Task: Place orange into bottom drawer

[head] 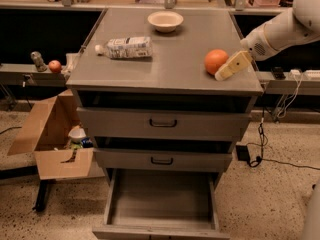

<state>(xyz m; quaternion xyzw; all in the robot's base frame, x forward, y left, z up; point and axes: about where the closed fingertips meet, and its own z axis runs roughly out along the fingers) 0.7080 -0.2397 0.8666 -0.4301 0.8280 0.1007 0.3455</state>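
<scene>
The orange (215, 61) sits on the grey cabinet top (170, 69) near its right front corner. My gripper (231, 66), pale yellow at the end of the white arm (280, 31), reaches in from the right. It lies close against the orange's right side, low over the cabinet top. The bottom drawer (161, 200) is pulled out at floor level, a wide grey tray with nothing in it. It lies directly below and in front of the cabinet.
A white bowl (165, 20) stands at the back of the top. A plastic bottle (125, 47) lies on its left part. The two upper drawers (162, 123) are pushed in. A small red fruit (55, 65) sits on a left ledge above a cardboard box (50, 136). Cables (260, 154) lie on the right.
</scene>
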